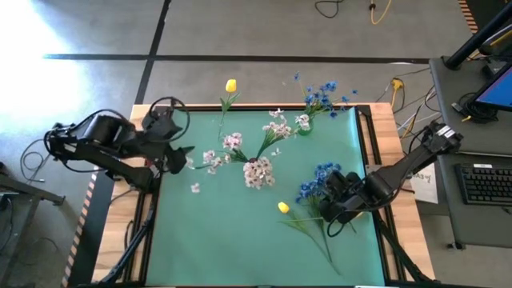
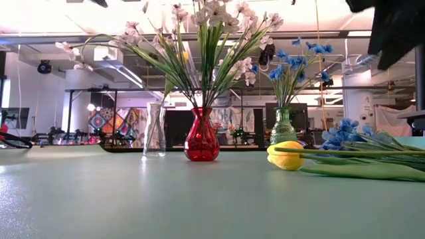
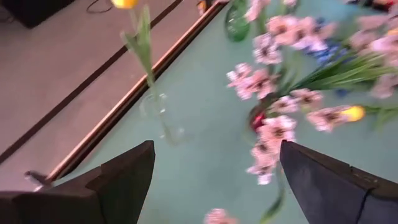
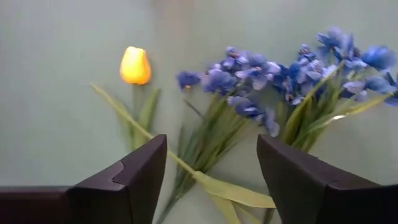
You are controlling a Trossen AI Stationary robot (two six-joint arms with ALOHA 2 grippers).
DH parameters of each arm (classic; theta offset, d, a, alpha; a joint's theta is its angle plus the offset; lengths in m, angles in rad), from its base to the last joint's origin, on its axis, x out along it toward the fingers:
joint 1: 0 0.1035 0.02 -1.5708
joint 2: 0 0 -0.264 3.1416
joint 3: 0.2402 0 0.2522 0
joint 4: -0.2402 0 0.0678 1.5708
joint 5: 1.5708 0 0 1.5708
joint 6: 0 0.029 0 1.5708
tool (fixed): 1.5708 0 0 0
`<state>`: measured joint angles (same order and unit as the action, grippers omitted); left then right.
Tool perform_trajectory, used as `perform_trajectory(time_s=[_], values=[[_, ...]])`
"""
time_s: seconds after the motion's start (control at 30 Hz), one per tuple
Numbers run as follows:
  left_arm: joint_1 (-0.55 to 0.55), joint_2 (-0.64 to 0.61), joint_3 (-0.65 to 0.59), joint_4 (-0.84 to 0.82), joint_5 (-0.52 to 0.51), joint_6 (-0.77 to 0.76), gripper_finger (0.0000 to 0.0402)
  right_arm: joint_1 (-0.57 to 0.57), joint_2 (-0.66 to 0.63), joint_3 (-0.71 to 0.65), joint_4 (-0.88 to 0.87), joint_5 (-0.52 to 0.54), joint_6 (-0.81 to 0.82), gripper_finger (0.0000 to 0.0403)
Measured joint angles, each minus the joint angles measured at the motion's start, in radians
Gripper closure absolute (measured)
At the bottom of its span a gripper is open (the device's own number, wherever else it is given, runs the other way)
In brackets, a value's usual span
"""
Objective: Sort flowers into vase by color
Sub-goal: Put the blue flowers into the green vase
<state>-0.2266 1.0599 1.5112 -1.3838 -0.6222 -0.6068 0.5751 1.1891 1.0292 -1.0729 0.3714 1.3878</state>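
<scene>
Three vases stand at the mat's far part. A clear vase [image 2: 154, 129] holds a yellow tulip [image 1: 230, 86], a red vase [image 2: 202, 136] holds pinkish-white blossom sprays [image 1: 258, 152], and a green vase [image 2: 283, 126] holds blue flowers [image 1: 320, 94]. Loose on the mat lie two more yellow tulips [image 4: 135, 65] and two blue sprays [image 4: 249, 71], flat on their sides. My right gripper [image 4: 211, 140] is open above their stems, with its fingers on either side of the green stalks. My left gripper [image 1: 182, 156] is open at the mat's left edge, facing the vases [image 3: 216, 149].
The green mat [image 1: 240, 240] covers the table inside a dark frame with wooden borders. Its near left part is bare. A desk with a keyboard [image 1: 488, 180] and cables stands beyond the right edge. The pink sprays spread wide and high above the red vase.
</scene>
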Motion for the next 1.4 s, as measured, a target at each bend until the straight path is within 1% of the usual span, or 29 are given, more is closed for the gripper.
perform_trajectory(time_s=[0.1,0.2,0.3,0.47,0.6,0.67,0.93,1.03,1.23,1.4], values=[[-0.068,0.007,-0.001,0.039,-0.046,-0.025,0.0070,0.000,0.012,-0.028,0.001,0.003,0.008,0.0123],[-0.162,0.019,-0.012,0.071,-0.126,-0.052,0.0070,0.000,0.013,-0.046,0.001,0.003,0.034,0.0096],[-0.266,0.036,-0.029,0.076,-0.208,-0.103,0.0070,0.000,0.013,-0.056,-0.002,0.003,0.042,0.0077],[-0.419,0.070,-0.082,0.083,-0.310,-0.221,0.0070,-0.012,0.013,-0.076,-0.059,-0.027,0.046,0.0071],[-0.495,0.112,-0.118,0.094,-0.382,-0.313,0.0070,-0.030,0.013,-0.117,-0.070,-0.060,0.046,0.0076],[-0.515,0.136,-0.135,0.109,-0.406,-0.330,0.0070,-0.037,0.013,-0.142,-0.070,-0.082,0.045,0.0076],[-0.526,0.231,-0.133,0.119,-0.416,-0.350,0.0070,-0.037,0.013,-0.243,-0.045,-0.136,0.069,0.0076],[-0.526,0.249,-0.117,0.120,-0.420,-0.348,0.0070,-0.037,0.014,-0.275,-0.015,-0.136,0.065,0.0076],[-0.526,0.259,-0.113,0.118,-0.454,-0.346,0.0070,-0.039,0.031,-0.336,0.104,-0.115,-0.016,0.0077],[-0.526,0.252,-0.113,0.113,-0.483,-0.345,0.0070,-0.039,0.051,-0.372,0.128,-0.109,-0.020,0.0077]])
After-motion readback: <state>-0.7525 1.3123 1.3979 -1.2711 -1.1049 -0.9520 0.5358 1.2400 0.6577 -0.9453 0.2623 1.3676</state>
